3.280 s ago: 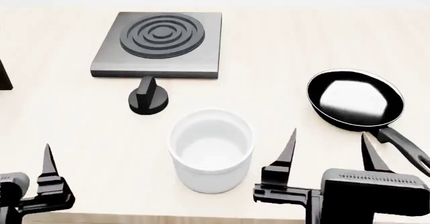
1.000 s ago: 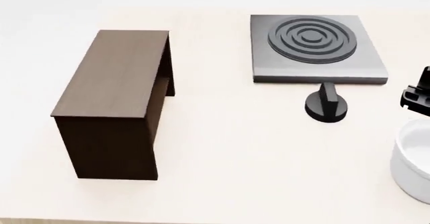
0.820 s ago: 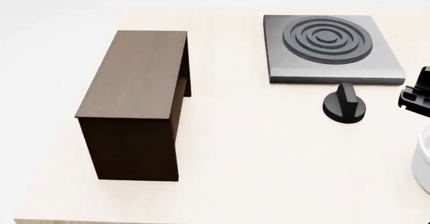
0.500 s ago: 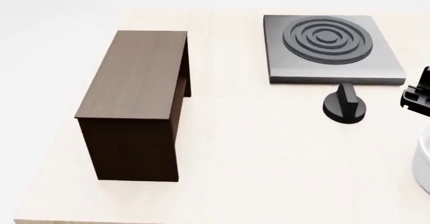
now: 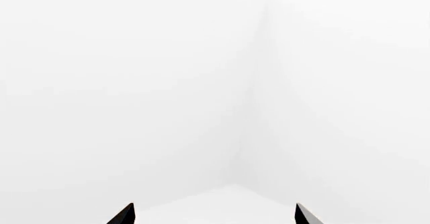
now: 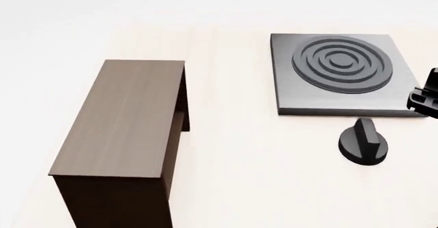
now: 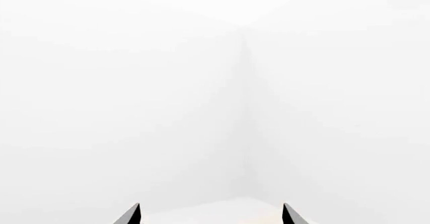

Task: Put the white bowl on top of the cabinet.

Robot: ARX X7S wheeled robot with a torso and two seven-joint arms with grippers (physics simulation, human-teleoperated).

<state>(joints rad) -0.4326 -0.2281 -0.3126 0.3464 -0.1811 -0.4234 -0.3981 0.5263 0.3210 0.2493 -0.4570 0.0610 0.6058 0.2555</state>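
The cabinet stands at the left of the head view, a long dark-brown box with a lighter flat top that has nothing on it. The white bowl is out of view in every frame. My left gripper shows only two black fingertips set wide apart against a blank white background, with nothing between them. My right gripper looks the same, open and empty. A black part of my right arm shows at the right edge of the head view.
A square grey stove plate with rings lies at the back right of the light wooden table. A black knob stands in front of it. The table's left edge runs close beside the cabinet.
The head view has shifted: cabinet, stove plate and knob sit lower in the picture. The sliver of white bowl at the right edge has gone out of view.
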